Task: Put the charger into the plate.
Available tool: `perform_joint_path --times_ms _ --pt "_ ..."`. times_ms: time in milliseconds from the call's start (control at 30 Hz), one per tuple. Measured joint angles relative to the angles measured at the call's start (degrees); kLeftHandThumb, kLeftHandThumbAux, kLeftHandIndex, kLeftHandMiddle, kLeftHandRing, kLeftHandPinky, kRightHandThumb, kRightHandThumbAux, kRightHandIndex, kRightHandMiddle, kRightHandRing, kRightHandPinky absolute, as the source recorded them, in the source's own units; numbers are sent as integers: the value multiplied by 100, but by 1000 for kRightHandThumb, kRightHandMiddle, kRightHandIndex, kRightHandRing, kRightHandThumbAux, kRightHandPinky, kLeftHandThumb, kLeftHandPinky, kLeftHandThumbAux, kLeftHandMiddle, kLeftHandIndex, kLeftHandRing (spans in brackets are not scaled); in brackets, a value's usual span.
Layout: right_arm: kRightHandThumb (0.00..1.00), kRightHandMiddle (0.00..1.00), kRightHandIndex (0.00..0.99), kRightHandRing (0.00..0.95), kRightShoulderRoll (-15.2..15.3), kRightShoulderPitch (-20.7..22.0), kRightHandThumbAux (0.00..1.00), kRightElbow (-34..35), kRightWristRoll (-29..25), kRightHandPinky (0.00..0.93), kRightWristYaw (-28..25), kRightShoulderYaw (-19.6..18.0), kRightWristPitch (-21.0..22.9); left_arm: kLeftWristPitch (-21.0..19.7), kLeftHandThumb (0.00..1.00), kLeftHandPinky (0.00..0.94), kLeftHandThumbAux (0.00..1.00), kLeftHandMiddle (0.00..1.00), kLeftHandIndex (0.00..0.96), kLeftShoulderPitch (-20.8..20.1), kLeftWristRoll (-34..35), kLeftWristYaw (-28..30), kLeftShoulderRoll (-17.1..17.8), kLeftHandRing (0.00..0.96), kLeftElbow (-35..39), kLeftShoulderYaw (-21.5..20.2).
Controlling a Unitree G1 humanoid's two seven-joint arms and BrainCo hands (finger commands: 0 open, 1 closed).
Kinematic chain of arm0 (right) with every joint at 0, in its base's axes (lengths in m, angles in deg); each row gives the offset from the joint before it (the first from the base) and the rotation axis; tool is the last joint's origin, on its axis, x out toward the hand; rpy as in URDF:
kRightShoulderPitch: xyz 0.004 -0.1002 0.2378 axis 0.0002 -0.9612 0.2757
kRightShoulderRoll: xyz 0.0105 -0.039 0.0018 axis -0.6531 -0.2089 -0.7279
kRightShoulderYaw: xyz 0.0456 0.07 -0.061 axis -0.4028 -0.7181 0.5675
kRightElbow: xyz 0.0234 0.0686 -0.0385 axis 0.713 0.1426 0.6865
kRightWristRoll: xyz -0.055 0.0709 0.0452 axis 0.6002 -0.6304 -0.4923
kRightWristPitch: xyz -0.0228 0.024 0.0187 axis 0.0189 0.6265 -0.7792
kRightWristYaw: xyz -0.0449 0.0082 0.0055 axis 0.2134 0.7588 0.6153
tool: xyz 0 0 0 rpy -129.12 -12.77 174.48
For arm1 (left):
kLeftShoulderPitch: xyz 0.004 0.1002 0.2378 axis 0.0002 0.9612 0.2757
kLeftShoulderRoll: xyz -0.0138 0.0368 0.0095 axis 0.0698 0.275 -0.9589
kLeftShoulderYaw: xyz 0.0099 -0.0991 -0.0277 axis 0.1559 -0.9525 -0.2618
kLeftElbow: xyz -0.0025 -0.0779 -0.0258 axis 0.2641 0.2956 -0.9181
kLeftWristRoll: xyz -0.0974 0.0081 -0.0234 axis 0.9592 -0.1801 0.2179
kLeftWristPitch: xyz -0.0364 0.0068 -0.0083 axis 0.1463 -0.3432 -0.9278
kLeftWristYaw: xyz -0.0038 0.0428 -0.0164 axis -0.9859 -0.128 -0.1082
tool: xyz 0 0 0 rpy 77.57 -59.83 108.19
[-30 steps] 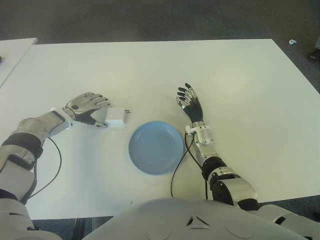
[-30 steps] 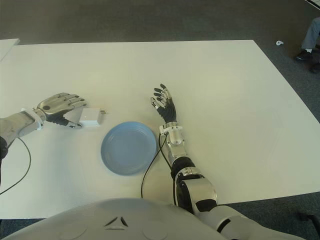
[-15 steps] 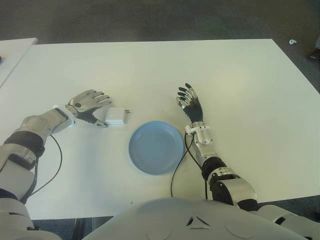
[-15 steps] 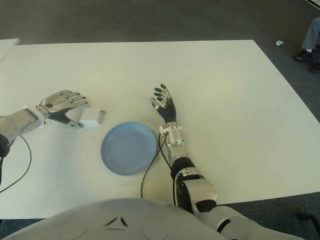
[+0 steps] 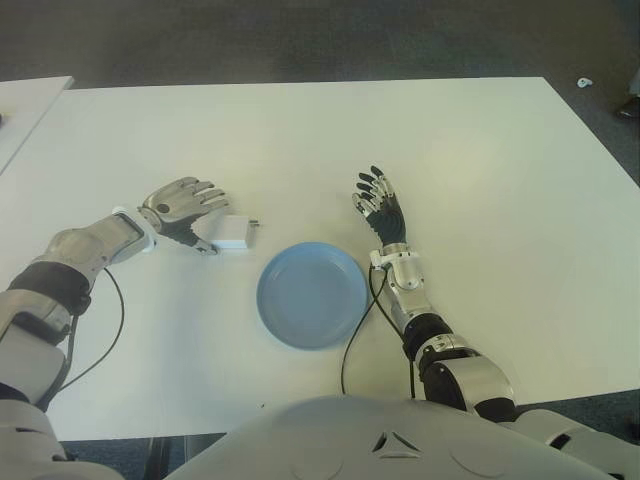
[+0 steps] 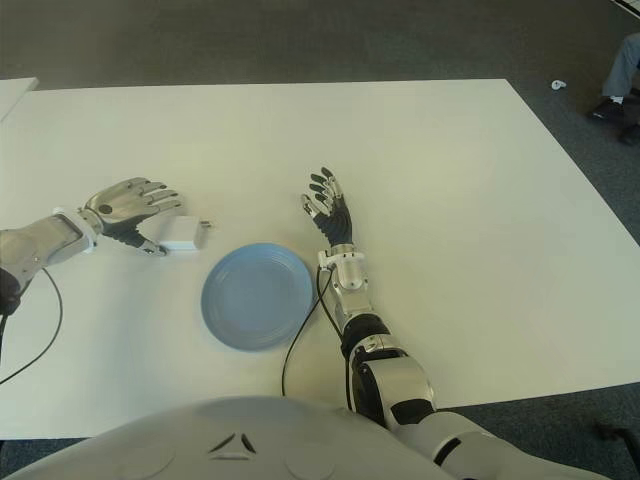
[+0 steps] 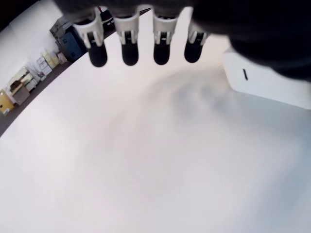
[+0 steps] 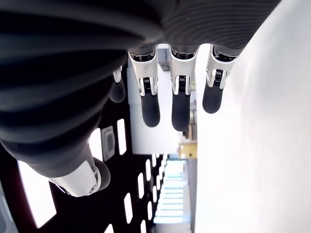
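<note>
The left hand is over the left part of the white worktop, palm down, just left of the charger. Its fingers are extended and spread wide and hold nothing; the thumb tip shows at the charger's near left corner, but contact cannot be confirmed. The charger is a white block lying flat on the worktop, prongs pointing right, toward the plate. The blue plate is on the worktop just right of and nearer the robot than the charger, apart from it. A black cable runs along the plate's right edge. The right hand shows right of the plate and beyond it, fingers straight, slightly spread, holding nothing.
</note>
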Motion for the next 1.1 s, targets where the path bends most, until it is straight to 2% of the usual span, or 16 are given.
perform_joint_path --times_ms 333,1100 --pt "157 187 30 185 -3 8 677 -10 0 157 45 25 1 -85 247 0 251 24 0 272 17 428 97 0 722 -135" --pt "149 167 23 154 -30 66 680 -99 9 129 105 97 2 -135 235 0 253 24 0 732 181 1170 350 0 1770 -715"
